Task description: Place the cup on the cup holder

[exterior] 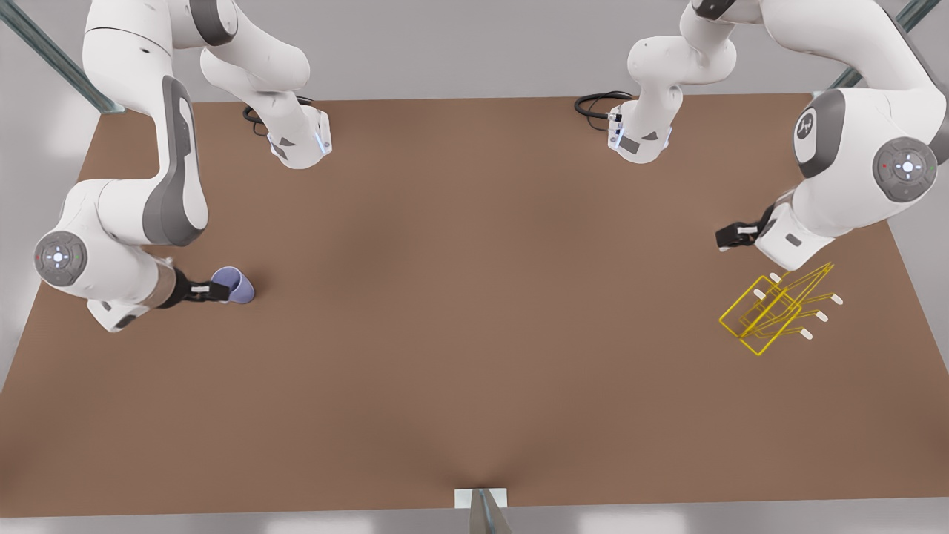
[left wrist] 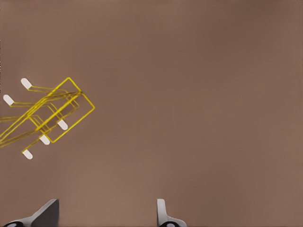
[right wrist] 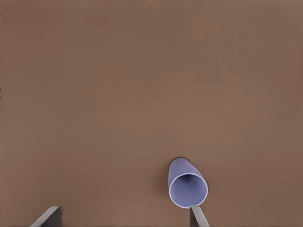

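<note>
The lavender-blue cup (exterior: 236, 285) stands upright on the brown table at the front view's left, its mouth facing up. My right gripper (exterior: 211, 291) is open; one fingertip (right wrist: 199, 216) sits right at the rim of the cup (right wrist: 187, 185), and the other is far off to the side. The yellow wire cup holder (exterior: 778, 308) with white-capped prongs rests tilted on the table at the front view's right. My left gripper (exterior: 728, 237) hovers open just behind it, apart from the cup holder (left wrist: 52, 113), nothing between its fingers (left wrist: 163, 215).
Both arm bases (exterior: 300, 141) (exterior: 639, 137) with black cables stand along the table's back edge. A metal post (exterior: 482, 508) is at the middle of the front edge. A wide stretch of bare brown table (exterior: 474, 297) lies between cup and cup holder.
</note>
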